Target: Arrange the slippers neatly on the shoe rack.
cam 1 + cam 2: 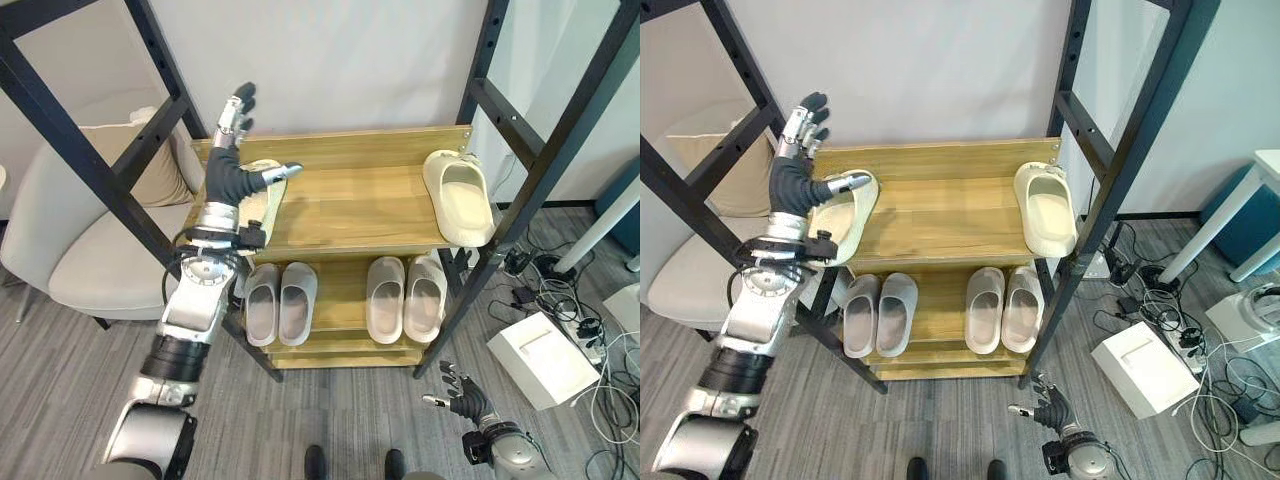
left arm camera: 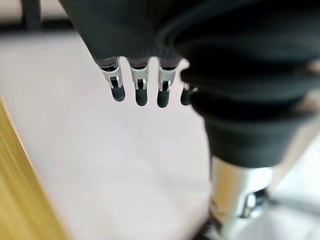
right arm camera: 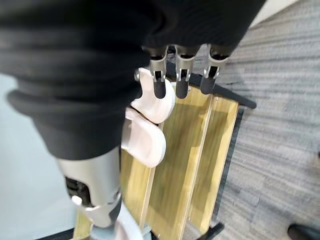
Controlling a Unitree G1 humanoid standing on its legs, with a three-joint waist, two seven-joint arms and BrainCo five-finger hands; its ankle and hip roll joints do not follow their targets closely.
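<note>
- Broadly, the multi-tier wooden shoe rack with black metal legs (image 1: 350,205) carries everything: its top shelf holds two cream slippers well apart, a lower shelf two pale grey pairs side by side.
- Beside the rack, on the robot's left, stands a beige upholstered armchair with a cushion (image 1: 80,250); on the grey floor to the right lie a white box (image 1: 542,358) and loose cables.
- On the shelf's right end lies a cream moulded foam slipper (image 1: 460,195), sole down and a little askew to the shelf edge.
- Its mate, the cream slipper at the left end (image 1: 845,215), lies partly under the raised arm, apparently sole down.
- These slippers look light, thick-soled and springy, probably with a matt, grippy skin; they should stand a firm squeeze without harm. My judgement is that the strap over the toe, or the side wall of the sole, offers the best hold.
- The left hand (image 1: 232,165) is raised above the left-end slipper, fingers straight and spread, thumb out over it, holding nothing.
- The right hand (image 1: 462,398) hangs low near the floor, fingers relaxed and empty.
</note>
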